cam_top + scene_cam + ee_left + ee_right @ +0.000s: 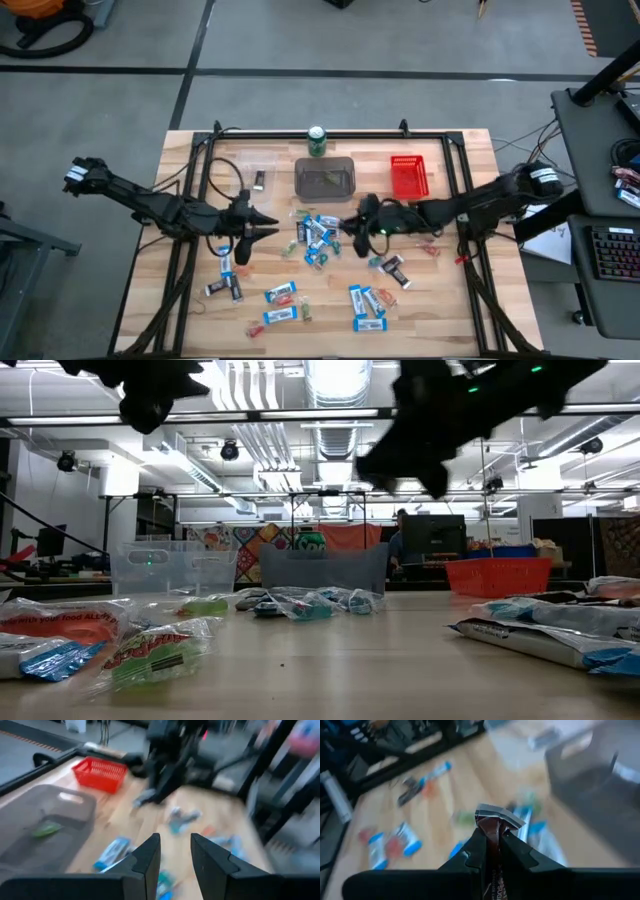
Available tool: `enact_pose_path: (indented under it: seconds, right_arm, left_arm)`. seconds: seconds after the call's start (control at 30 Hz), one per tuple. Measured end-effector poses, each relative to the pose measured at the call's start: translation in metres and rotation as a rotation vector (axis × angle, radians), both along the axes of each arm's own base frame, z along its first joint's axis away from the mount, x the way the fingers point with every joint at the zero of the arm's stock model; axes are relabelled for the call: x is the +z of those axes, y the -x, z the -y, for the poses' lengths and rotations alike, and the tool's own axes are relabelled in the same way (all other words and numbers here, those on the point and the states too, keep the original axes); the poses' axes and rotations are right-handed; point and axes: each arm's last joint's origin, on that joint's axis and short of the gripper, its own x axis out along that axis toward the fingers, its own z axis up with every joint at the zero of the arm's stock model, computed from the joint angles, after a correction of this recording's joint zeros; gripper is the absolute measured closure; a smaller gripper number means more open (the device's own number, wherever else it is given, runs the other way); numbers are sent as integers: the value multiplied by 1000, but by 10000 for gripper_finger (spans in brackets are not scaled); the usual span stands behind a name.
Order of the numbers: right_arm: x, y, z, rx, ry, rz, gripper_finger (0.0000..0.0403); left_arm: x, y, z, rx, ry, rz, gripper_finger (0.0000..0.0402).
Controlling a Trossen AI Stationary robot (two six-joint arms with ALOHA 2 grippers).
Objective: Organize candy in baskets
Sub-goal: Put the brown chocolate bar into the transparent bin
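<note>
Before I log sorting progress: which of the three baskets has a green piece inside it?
The grey basket, in the middle behind the candy pile: it holds a green piece. The red basket looks empty.

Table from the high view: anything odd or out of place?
One thing: a green drink can stands at the far edge behind the grey bin, and it is not candy. Otherwise loose sweets lie scattered, as expected mid-sort. The right gripper is shut on a dark bar; the left gripper is open and empty.
</note>
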Motion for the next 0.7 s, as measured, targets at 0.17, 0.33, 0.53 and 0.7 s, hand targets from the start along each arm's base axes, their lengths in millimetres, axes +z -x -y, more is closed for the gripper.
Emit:
enact_pose_path:
  seconds: [0.17,0.33,0.53,0.7]
  right_arm:
    - [-2,-41,26,-32,126,2,369]
    - [1,-85,44,13,181,17,369]
    - [5,-131,59,33,265,53,369]
    - [6,-161,71,25,312,82,369]
  left_arm:
    - [9,12,3,-44,44,144,309]
    - [12,25,-1,-51,55,148,309]
    - [18,36,-6,-51,72,191,309]
    - [24,45,-10,-53,77,233,309]
